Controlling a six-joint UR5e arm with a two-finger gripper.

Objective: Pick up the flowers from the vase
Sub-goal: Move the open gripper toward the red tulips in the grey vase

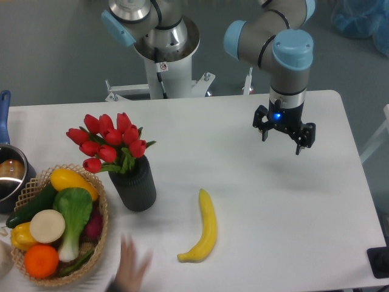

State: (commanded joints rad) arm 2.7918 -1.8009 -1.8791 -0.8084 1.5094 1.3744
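Note:
The flowers (108,142), a bunch of red tulip buds with green leaves, stand upright in the vase (135,185), a dark grey-black cylinder at the left of the white table (273,219). My gripper (283,141) hangs above the table's right half, far to the right of the flowers. Its two fingers (264,134) point down, stand apart and hold nothing.
A yellow banana (205,230) lies right of the vase. A wicker basket (102,231) of vegetables and fruit sits at the front left. A metal pot (8,176) with a blue handle is at the left edge. A blurred human hand (130,271) is at the front edge.

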